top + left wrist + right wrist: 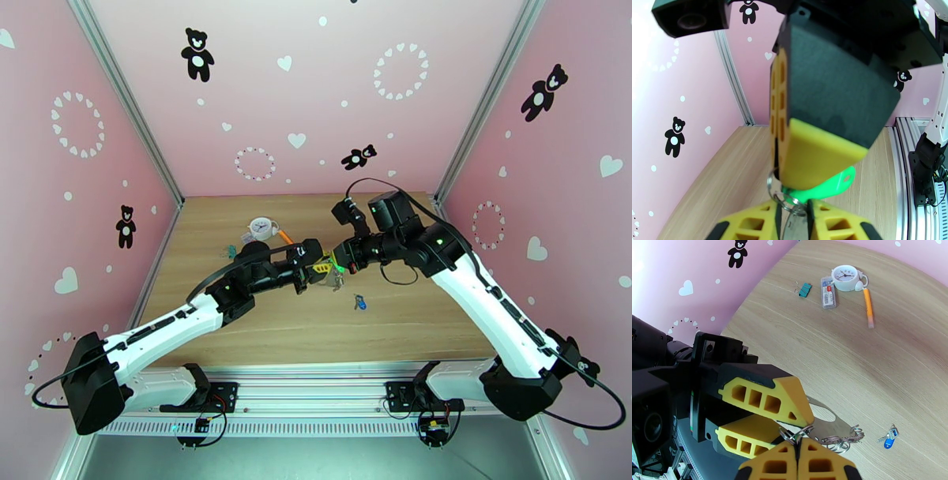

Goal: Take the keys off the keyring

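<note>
Both arms stretch fwd, wrists angled inward, grippers meeting mid-table (261,331). L gripper (804,424) pinches the keyring (837,439) bunch w/ green-tag key (829,189). R gripper (798,440) has fingers pressed together on one ring. Blue-tag key (888,439) lies loose on the wood nearby.

Pink walls (300,87) dotted with white hearts (296,140) and black bear stickers (197,54) close in a light wooden table (316,324) on three sides. Silvery metal posts (126,99) stand in the back corners, and the lighting is bright and even.
</note>
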`<action>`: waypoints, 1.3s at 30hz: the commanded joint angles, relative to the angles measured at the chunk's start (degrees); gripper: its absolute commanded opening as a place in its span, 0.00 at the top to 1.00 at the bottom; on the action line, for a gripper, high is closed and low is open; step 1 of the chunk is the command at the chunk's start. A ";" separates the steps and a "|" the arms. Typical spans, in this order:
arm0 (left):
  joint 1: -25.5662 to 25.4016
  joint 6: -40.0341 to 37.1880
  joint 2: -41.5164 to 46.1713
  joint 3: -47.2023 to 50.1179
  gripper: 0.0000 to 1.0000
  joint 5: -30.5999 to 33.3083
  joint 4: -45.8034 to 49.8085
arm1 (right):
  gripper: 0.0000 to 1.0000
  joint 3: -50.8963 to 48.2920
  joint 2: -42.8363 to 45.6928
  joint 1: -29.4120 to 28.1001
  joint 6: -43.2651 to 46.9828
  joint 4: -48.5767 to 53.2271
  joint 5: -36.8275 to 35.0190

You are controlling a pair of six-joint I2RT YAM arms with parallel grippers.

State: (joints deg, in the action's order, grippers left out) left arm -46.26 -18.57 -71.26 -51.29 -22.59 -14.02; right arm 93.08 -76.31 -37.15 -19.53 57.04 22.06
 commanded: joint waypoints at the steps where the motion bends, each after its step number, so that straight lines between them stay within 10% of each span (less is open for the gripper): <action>1: 0.86 0.61 -1.62 -0.19 0.79 1.73 1.71 | 1.00 0.17 2.39 -0.82 0.19 -1.71 4.06; 39: 1.53 9.07 2.70 0.57 0.98 4.73 -5.50 | 1.00 -8.49 11.86 0.58 14.96 -8.76 8.89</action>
State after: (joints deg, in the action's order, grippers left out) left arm -46.24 -13.21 -69.17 -49.28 -23.18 -21.47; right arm 85.56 -68.16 -36.25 -9.54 48.07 25.65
